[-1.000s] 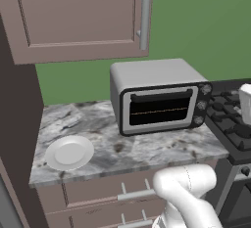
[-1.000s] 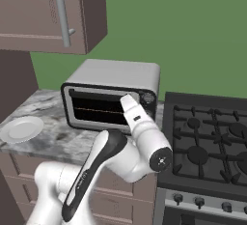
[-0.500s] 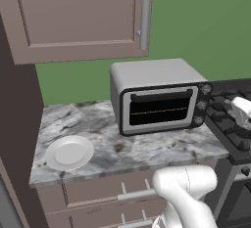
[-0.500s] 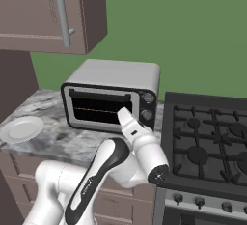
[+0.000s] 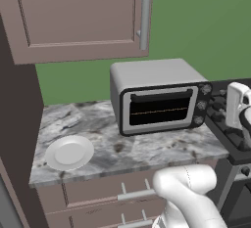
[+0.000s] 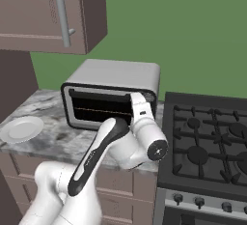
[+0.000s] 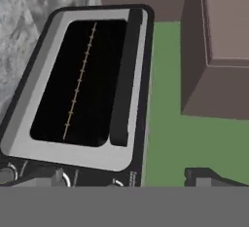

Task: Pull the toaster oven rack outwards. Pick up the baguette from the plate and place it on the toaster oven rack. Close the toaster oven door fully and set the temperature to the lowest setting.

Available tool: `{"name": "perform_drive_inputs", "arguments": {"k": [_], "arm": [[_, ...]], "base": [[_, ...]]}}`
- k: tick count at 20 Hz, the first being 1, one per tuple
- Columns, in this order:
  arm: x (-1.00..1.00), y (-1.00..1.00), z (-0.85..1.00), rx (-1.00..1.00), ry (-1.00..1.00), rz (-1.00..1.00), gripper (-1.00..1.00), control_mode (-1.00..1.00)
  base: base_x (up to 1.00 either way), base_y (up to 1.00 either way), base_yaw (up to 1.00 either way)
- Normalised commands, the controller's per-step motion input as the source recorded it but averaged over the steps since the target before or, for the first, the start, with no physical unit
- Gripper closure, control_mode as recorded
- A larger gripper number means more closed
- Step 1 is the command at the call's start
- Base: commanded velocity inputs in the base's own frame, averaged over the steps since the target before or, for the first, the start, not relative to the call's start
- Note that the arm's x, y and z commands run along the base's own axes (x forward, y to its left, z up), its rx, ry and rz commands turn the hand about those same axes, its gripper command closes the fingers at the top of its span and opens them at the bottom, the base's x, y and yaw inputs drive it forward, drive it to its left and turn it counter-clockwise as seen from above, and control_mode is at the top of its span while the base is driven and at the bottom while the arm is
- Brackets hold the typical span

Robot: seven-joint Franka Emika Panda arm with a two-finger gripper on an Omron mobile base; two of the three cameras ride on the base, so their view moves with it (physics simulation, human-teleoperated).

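The silver toaster oven (image 5: pixel 156 96) stands on the marble counter with its toaster oven door (image 5: pixel 159 110) shut. Through the dark glass the toaster oven rack (image 7: pixel 78 85) shows as a thin wire line, with the dark handle bar (image 7: pixel 124 75) beside it. My gripper (image 5: pixel 233 103) hovers open and empty in front of the oven's right-hand knob strip (image 5: pixel 201 105), apart from it. In the right base view the gripper (image 6: pixel 137 101) overlaps the oven front (image 6: pixel 99 107). Two fingertips show. The white plate (image 5: pixel 69 152) lies at the counter's left. The baguette is out of view.
A black gas stove (image 6: pixel 208 139) adjoins the oven on the right. A brown wall cabinet (image 5: pixel 78 16) with a vertical handle hangs above. Drawers (image 5: pixel 98 193) sit under the marble counter (image 5: pixel 152 148). A tall dark panel (image 5: pixel 14 124) bounds the counter's left end.
My hand has come further into the left base view, shifting slightly before the oven's control side. The oven door and plate have not moved.
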Motion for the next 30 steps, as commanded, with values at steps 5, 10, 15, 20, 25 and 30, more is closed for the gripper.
{"name": "perform_drive_inputs", "arguments": {"k": [5, 10, 15, 20, 25, 30], "arm": [[0.01, 0.00, -0.36, 0.45, 0.16, -0.10, -1.00, -1.00], [-0.02, 0.00, -0.52, 0.39, -0.01, -0.20, -1.00, -1.00], [0.07, 0.00, -0.32, 0.32, -0.07, -0.23, -1.00, -1.00], [0.46, 0.00, -0.11, 0.22, -0.01, -0.19, -1.00, -1.00], [0.33, -0.04, -0.03, 0.16, 0.00, -0.06, -1.00, -1.00], [0.01, -0.29, -0.23, 0.08, -0.01, 0.00, -1.00, -1.00]], "base": [[0.00, 0.00, 0.00], [0.00, 0.00, 0.00], [0.00, 0.00, 0.00], [0.00, 0.00, 0.00], [0.00, 0.00, 0.00], [0.00, 0.00, 0.00]]}}
